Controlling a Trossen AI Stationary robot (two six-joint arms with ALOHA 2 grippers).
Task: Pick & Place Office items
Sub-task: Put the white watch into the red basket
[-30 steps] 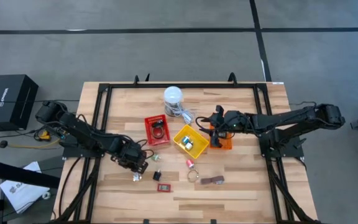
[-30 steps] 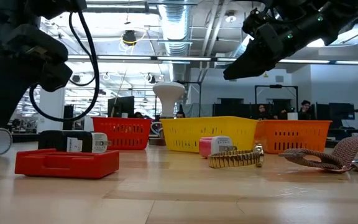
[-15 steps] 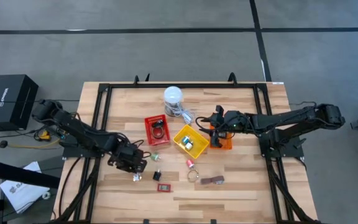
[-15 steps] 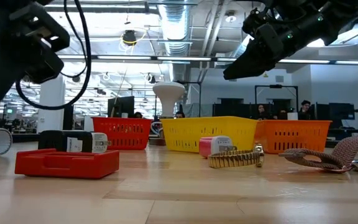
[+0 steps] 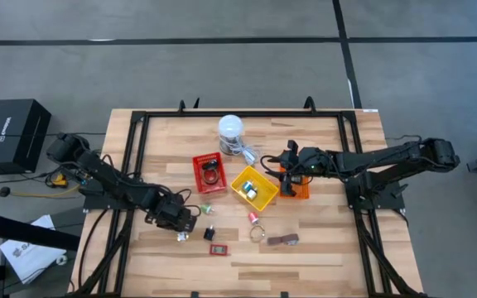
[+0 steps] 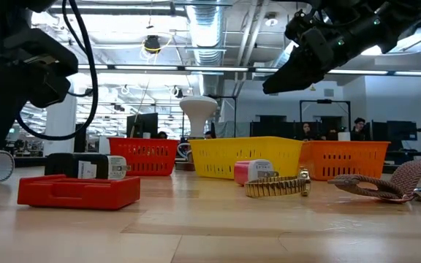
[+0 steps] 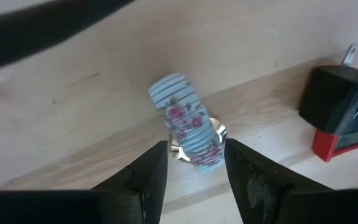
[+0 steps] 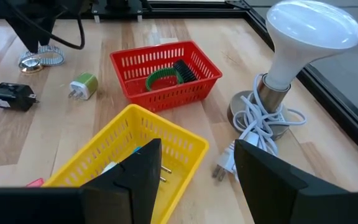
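The left gripper hangs spread over a striped, flower-printed band watch lying on the wooden table, not yet gripped. The right gripper waits spread above the yellow plastic tray. By my judgement, several loose items remain.

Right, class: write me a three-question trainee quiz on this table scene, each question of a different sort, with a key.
1. True or false: the red tray holds a green ring.
2. Multiple choice: the open left gripper is poised around which item? A) the striped floral band B) the black charger C) the lamp
3. Fill the blank: the open right gripper hovers by the ____ tray.

Key: 1 true; 2 A; 3 yellow.
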